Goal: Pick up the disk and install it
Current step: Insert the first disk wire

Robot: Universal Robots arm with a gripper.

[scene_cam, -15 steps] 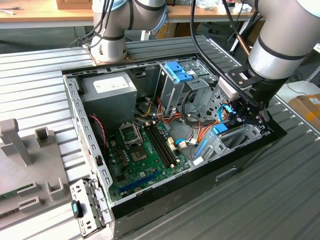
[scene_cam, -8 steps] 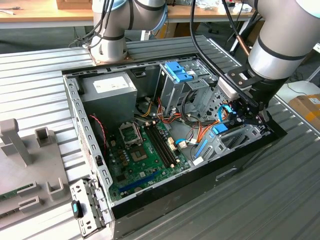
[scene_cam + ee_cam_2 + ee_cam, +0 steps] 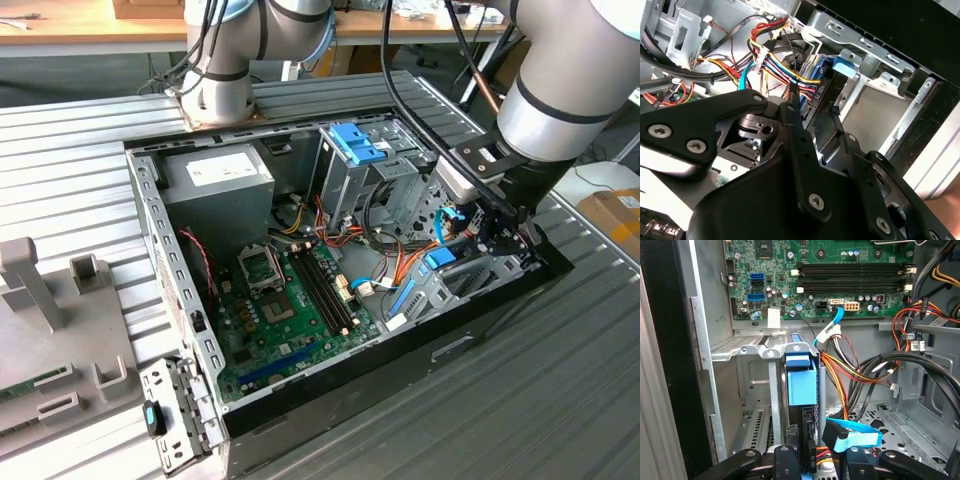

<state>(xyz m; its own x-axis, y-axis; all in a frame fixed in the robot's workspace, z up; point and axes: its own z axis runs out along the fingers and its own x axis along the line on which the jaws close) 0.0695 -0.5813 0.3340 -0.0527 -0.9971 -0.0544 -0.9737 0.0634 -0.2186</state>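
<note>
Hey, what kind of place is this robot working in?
Probably a robotics lab or workshop test bench: an open black desktop computer case with its green motherboard exposed sits on a ribbed grey metal table, with wooden workbenches behind.

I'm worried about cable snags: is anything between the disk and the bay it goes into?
Nothing visible blocks it. In the first wrist view the disk stands edge-on inside the metal bay, with the gripper right behind it. The flat blue cable and the orange-yellow wires lie beside the slot, not across it.
</note>
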